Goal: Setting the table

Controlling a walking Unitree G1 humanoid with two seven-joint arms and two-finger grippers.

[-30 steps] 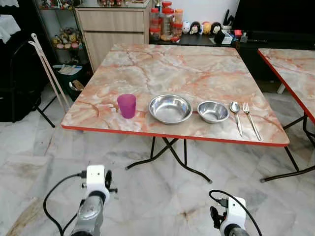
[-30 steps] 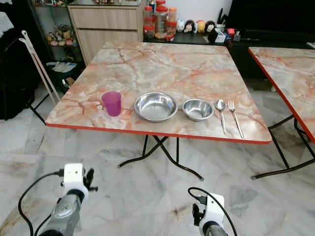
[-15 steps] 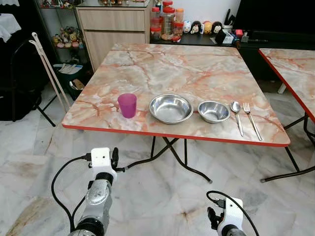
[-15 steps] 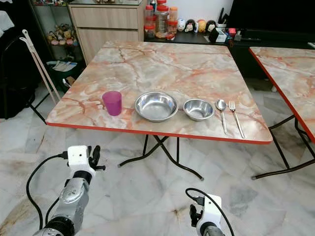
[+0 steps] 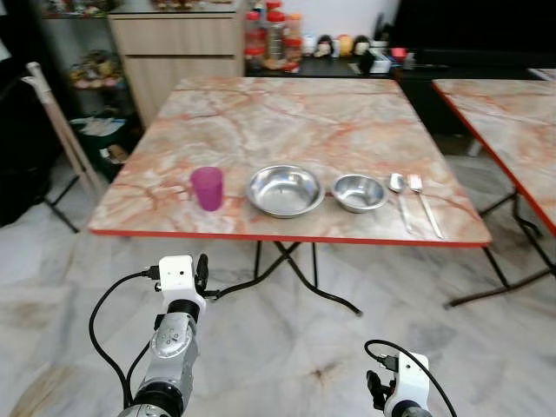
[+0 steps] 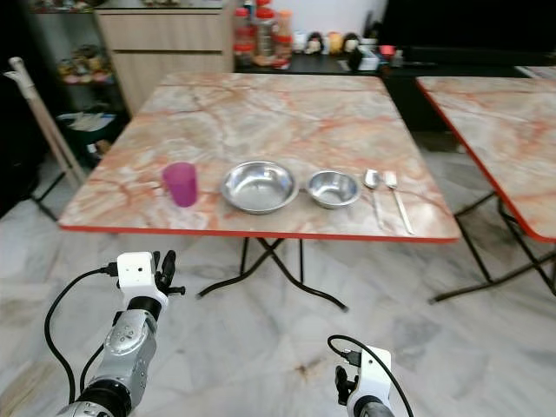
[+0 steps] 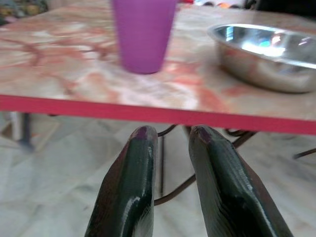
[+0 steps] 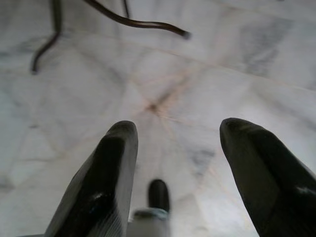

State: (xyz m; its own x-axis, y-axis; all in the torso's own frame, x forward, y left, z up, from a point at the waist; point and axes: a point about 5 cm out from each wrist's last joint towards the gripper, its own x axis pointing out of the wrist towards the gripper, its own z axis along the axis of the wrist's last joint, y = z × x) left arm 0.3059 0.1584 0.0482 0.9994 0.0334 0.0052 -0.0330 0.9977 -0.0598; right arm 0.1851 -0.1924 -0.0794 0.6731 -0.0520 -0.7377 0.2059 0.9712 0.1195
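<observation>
Place setting: a row along the near edge of the marble-patterned table [image 5: 287,113], which has a red rim
Purple cup [image 5: 207,188]: upright at the left end of the row, empty as far as can be seen
Large steel bowl [image 5: 285,190]: just right of the cup, apart from it
Small steel bowl [image 5: 360,193]: right of the large bowl, close beside it
Spoon [image 5: 399,191]: right of the small bowl, handle pointing to the near edge
Fork [image 5: 424,201]: just right of the spoon, lying parallel to it
Left claw [image 7: 170,136]: raised in front of the table's near edge, slightly above tabletop height, aimed toward the cup; fingers [image 7: 133,182] nearly together with a narrow gap, holding nothing
Right claw [image 8: 177,143]: hangs low over the marble floor [image 5: 452,347], fingers spread wide, empty
Second table [image 5: 512,122]: same pattern, at the right
Far side: wooden cabinet [image 5: 174,52] and jars [image 5: 269,39] behind the table
</observation>
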